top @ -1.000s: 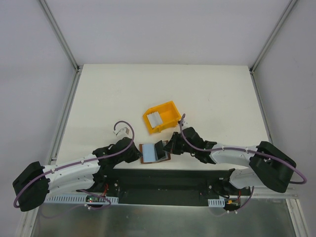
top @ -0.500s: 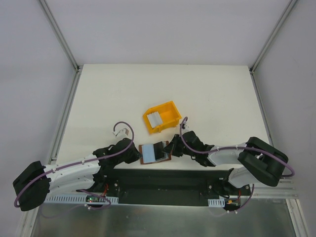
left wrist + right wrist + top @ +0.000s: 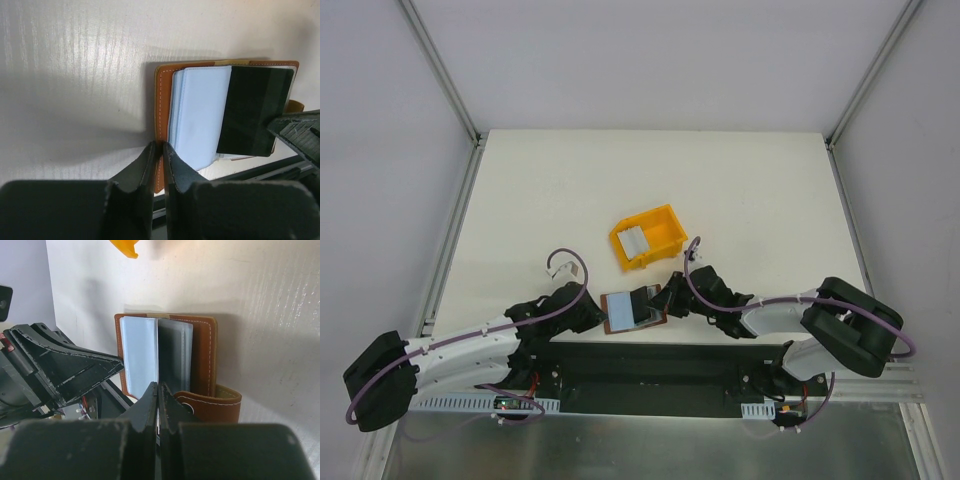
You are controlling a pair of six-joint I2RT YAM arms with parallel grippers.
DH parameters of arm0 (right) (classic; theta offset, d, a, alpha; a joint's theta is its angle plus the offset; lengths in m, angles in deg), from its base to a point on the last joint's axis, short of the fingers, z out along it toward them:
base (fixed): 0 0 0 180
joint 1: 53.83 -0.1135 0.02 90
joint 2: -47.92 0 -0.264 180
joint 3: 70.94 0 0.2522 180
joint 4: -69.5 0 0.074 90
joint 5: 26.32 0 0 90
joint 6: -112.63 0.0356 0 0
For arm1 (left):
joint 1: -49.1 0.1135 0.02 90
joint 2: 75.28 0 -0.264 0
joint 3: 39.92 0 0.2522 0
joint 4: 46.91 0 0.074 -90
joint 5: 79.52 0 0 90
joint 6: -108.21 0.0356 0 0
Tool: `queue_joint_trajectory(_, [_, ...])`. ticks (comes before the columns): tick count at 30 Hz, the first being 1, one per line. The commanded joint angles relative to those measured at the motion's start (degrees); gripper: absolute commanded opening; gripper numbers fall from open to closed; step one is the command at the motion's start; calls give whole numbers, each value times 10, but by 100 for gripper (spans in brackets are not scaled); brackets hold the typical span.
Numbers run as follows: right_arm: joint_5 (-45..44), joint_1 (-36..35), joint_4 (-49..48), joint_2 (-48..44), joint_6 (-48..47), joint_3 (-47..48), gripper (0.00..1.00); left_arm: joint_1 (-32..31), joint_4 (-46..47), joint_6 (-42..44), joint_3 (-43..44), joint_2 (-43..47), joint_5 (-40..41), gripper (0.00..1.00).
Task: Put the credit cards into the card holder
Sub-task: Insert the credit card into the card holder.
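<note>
Top external view had my left gripper [image 3: 599, 313] low over the table [image 3: 540, 200] near its front edge, tips at the left border of the card holder [image 3: 620, 310]. Seen from my left wrist, those jaws stood a slit apart with the holder's brown stitched edge running between them. I could not tell whether they pinched the leather or merely straddled it. The holder lay open and flat just ahead of my fingers, its pale sleeves facing up inside the brown border. A dark sleeve page stood lifted over the holder's right half. Behind the holder and a little apart from it sat the yellow bin [image 3: 667, 226], with pale credit cards [image 3: 634, 241] lying in it. My right gripper [image 3: 662, 300] sat at the holder's right side, clenched tight. Through my right wrist camera its closed tips pinched the edge of the lifted sleeve page, and the holder's snap tab [image 3: 220, 402] curled just to the right of them.
</note>
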Motion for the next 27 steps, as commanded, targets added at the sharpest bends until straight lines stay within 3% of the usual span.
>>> queue_joint_trajectory(1, [-6, -4, -3, -6, -5, 5, 0, -6, -7, -7, -8, 16, 3, 2])
queue_joint_trajectory(22, [-1, -4, 1, -41, -7, 16, 0, -6, -25, -11, -11, 15, 19, 0])
queue_joint_trajectory(27, [15, -7, -1, -4, 0, 26, 0, -6, -25, -10, -10, 16, 20, 0])
